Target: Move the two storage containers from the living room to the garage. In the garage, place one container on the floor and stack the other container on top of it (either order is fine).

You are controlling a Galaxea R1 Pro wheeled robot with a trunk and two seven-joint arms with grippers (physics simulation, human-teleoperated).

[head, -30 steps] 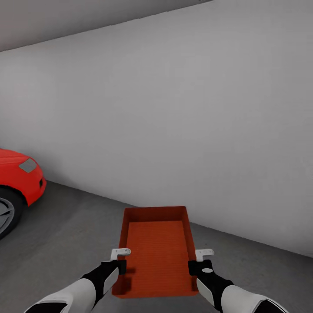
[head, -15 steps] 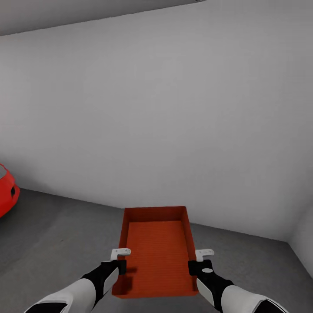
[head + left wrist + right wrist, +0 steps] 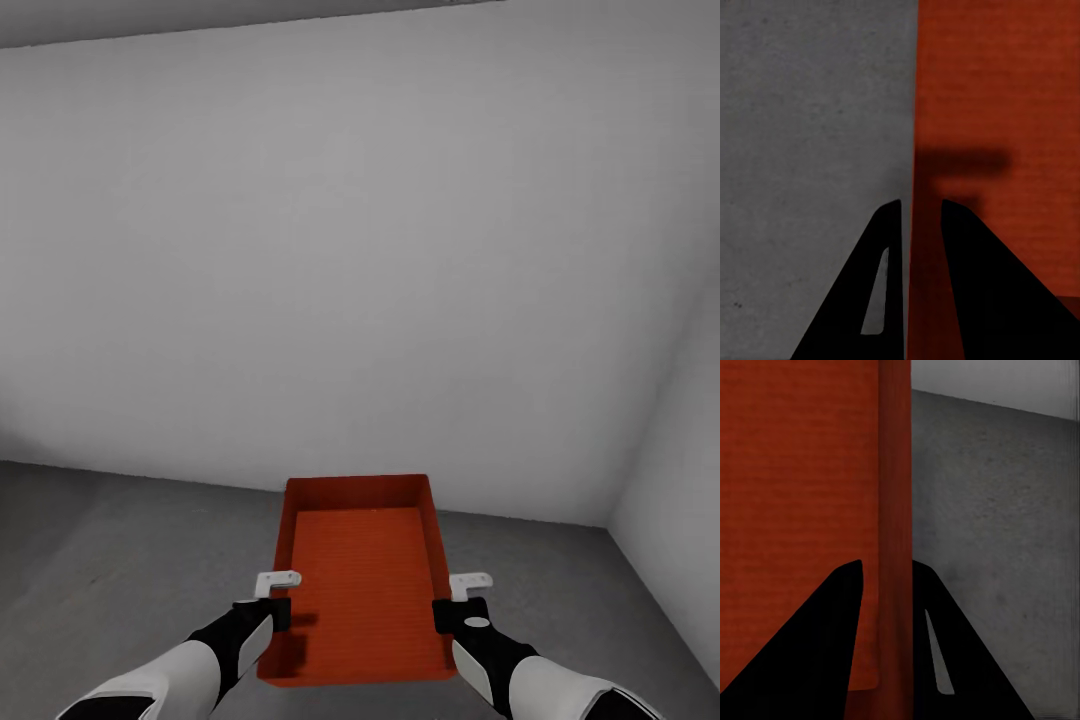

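Observation:
I carry one orange-red storage container (image 3: 358, 580) in front of me, held level above the dark grey concrete floor (image 3: 120, 560) of the garage. My left gripper (image 3: 272, 612) is shut on the container's left wall; in the left wrist view its fingers (image 3: 889, 285) straddle that thin wall (image 3: 922, 187). On the opposite side my right gripper (image 3: 450, 612) is shut on the right wall, and the right wrist view has its fingers (image 3: 832, 645) either side of the wall (image 3: 894, 510). The tub is empty.
A plain white wall (image 3: 350, 260) stands close ahead, meeting a second white wall (image 3: 680, 440) in a corner at the right. Grey ceiling (image 3: 120, 20) runs along the top. Bare concrete lies to the left and under the tub.
The whole view has swung to the right: the red car has slid out at the left and the room corner has come in at the right. Both grippers and the tub keep their hold.

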